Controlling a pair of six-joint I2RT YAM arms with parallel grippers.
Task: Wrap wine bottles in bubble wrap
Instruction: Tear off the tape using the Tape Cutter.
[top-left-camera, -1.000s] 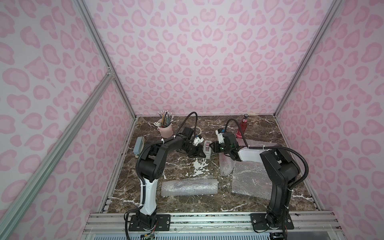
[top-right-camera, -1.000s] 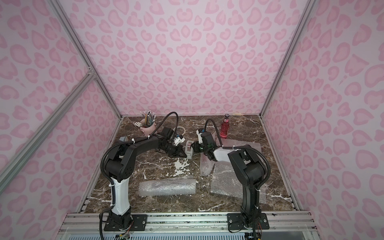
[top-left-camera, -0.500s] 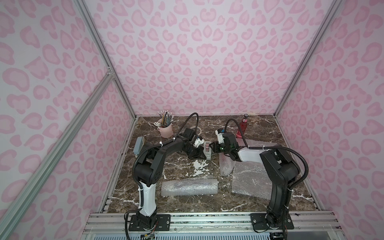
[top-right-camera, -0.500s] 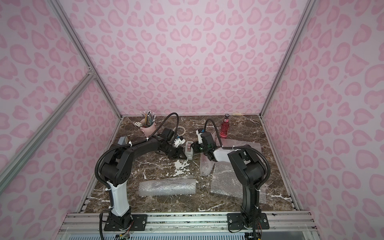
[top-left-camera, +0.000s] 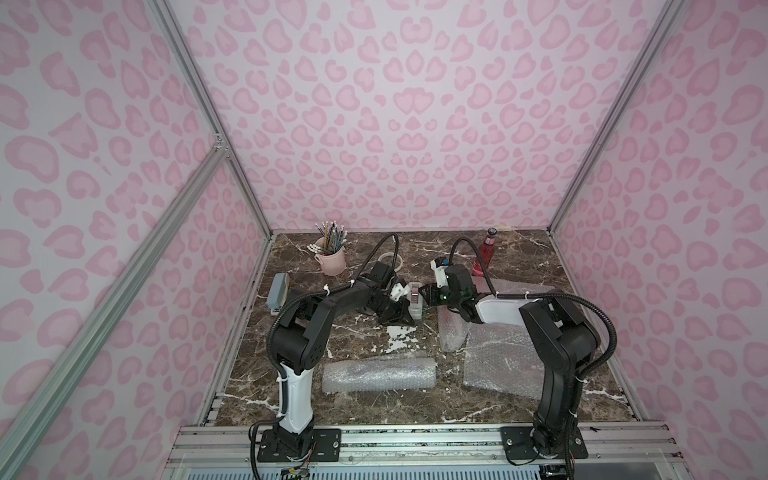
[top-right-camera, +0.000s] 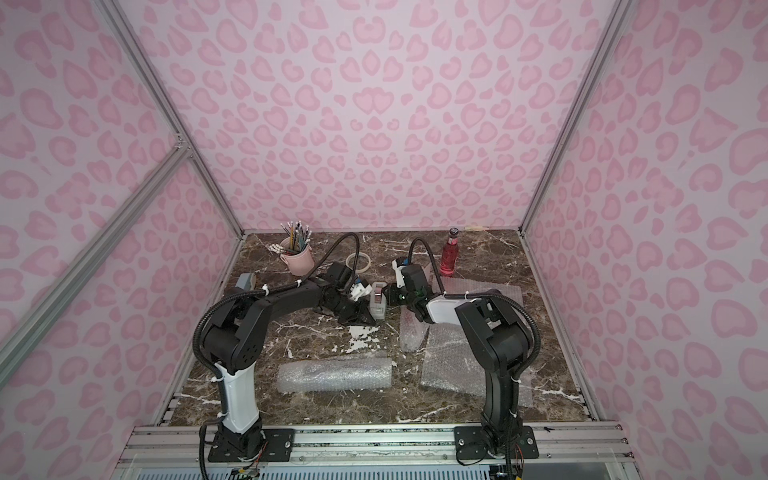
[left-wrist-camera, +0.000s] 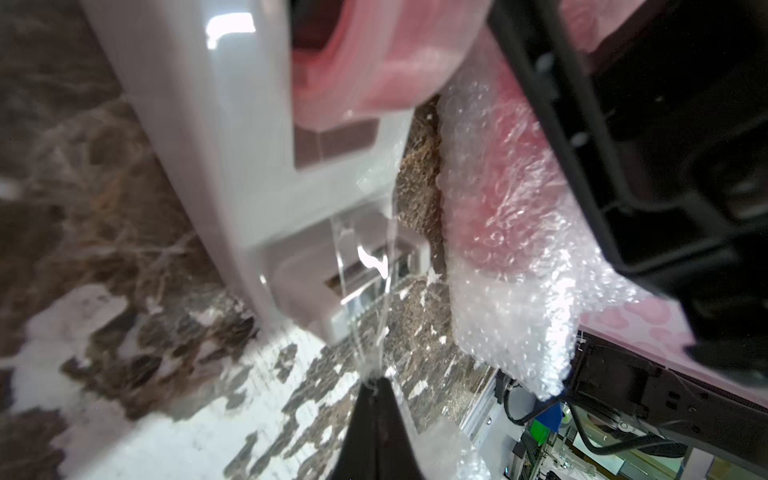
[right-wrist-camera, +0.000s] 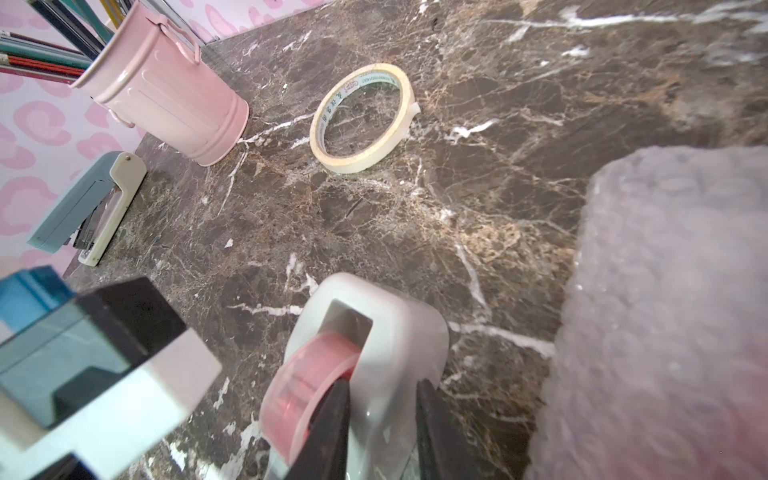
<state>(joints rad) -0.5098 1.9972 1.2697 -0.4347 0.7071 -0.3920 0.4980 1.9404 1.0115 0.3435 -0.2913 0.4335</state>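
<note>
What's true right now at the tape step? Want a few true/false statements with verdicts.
1. The right gripper has its jaws closed on the tape dispenser. True.
2. The left gripper is open and empty. False: its jaws are shut on a strip of clear tape running from the dispenser.
3. The pink-red bottle at the back lies on its side. False: it stands upright.
4. A bubble wrap tube lies near the front edge. True.
5. The ring of tape sits on the pink cup. False: it lies flat beside the cup.

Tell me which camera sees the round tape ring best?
The right wrist view: the tape ring lies big, sharp and whole. Both top views show the tape ring tiny. The left wrist view misses it.
</note>
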